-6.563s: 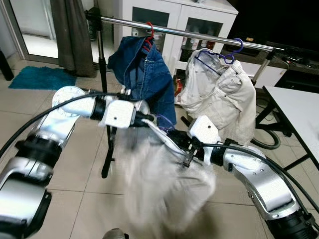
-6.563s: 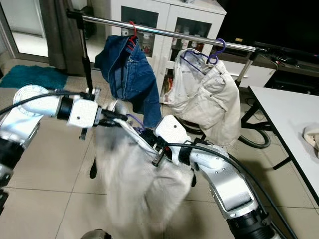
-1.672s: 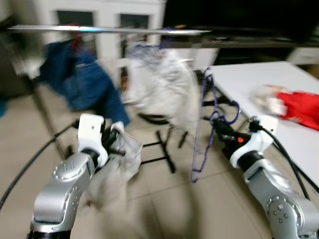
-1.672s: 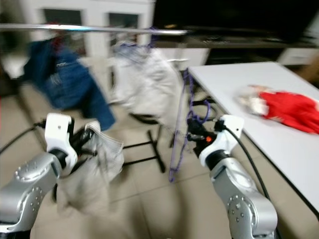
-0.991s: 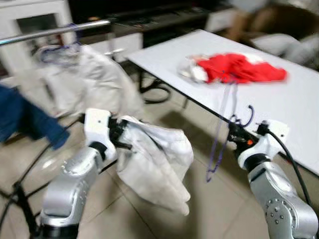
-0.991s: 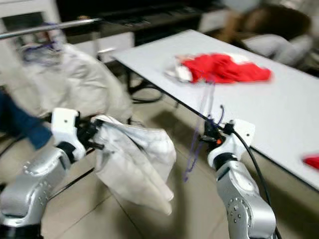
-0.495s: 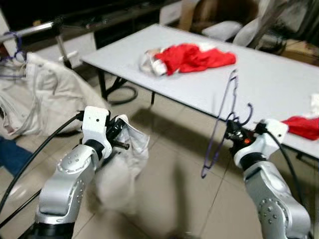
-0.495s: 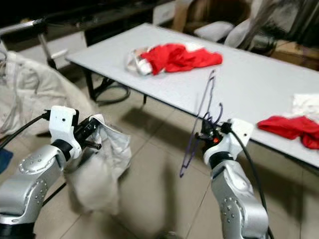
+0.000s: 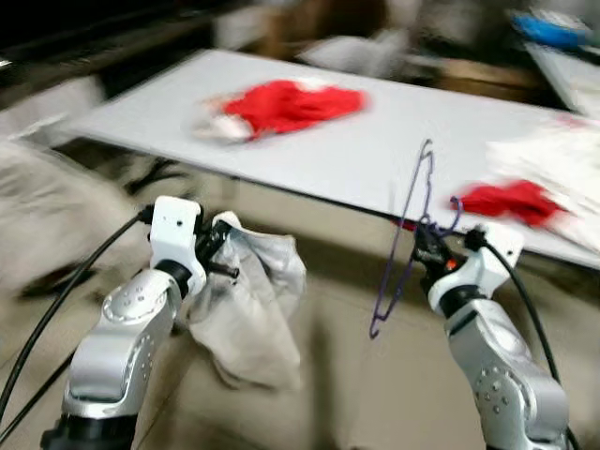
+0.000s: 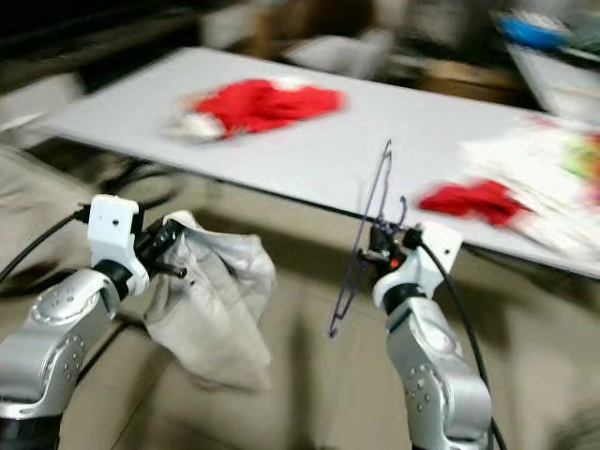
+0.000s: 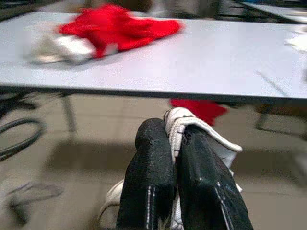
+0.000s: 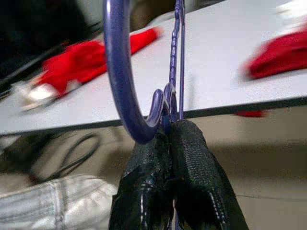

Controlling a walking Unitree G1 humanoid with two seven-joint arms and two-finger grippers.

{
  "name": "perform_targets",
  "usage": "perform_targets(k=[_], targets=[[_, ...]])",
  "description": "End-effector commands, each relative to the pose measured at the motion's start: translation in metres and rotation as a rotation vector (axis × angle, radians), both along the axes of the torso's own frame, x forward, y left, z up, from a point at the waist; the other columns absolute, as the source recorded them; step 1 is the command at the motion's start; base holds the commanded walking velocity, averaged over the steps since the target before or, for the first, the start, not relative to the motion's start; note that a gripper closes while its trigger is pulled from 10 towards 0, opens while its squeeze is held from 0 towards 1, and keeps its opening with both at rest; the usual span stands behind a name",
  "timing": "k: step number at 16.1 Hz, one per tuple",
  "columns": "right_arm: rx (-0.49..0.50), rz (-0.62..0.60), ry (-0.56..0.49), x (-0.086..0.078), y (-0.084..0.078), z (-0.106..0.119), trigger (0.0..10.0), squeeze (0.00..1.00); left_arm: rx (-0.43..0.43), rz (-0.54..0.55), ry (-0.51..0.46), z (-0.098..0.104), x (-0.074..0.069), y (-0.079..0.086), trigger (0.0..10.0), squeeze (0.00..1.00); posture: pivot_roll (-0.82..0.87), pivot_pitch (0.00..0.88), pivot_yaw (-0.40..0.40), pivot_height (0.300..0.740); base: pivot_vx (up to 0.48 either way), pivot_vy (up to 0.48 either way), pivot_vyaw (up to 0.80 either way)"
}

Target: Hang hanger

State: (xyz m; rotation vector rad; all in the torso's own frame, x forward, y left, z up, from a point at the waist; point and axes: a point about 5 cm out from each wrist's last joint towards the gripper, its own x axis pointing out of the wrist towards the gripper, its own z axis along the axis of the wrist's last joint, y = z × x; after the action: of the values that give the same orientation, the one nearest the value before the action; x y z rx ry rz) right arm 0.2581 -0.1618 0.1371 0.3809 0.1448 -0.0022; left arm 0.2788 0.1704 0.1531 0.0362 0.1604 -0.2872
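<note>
The right pincer (image 10: 379,246) is clamped tight on the neck of the purple hanger (image 10: 366,239), whose hook curls just above the fingertips (image 12: 189,143) while its thin wire frame runs up above the pincer and down below it, held in the air in front of the white tabletop (image 9: 394,150). The left pincer (image 11: 173,143) is pinched closed on a fold of a whitish garment (image 9: 248,309) that droops below it toward the floor. Red clothes (image 9: 286,101) lie on the tabletop beyond.
</note>
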Motion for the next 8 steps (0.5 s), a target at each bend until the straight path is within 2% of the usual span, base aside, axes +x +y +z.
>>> perform_targets(k=[1,6,8], targets=[[-0.007,-0.006,-0.004,0.0021,-0.0015,0.0019,10.0,0.0,-0.003,-0.026,-0.075,0.0159,0.004,-0.0048,10.0,0.0,0.06,0.0,-0.038,0.74,0.0,0.36,-0.75],[-0.041,0.039,0.001,0.0002,0.0018,0.0008,10.0,0.0,0.016,-0.044,-0.067,0.0139,0.0003,-0.0014,10.0,0.0,0.06,0.0,-0.037,0.74,0.0,0.359,-0.75],[-0.057,0.092,-0.005,0.0023,0.0058,0.0017,10.0,0.0,0.012,-0.028,-0.074,0.0159,0.0004,0.0005,10.0,0.0,0.06,0.0,-0.032,0.74,0.0,0.36,-0.61]])
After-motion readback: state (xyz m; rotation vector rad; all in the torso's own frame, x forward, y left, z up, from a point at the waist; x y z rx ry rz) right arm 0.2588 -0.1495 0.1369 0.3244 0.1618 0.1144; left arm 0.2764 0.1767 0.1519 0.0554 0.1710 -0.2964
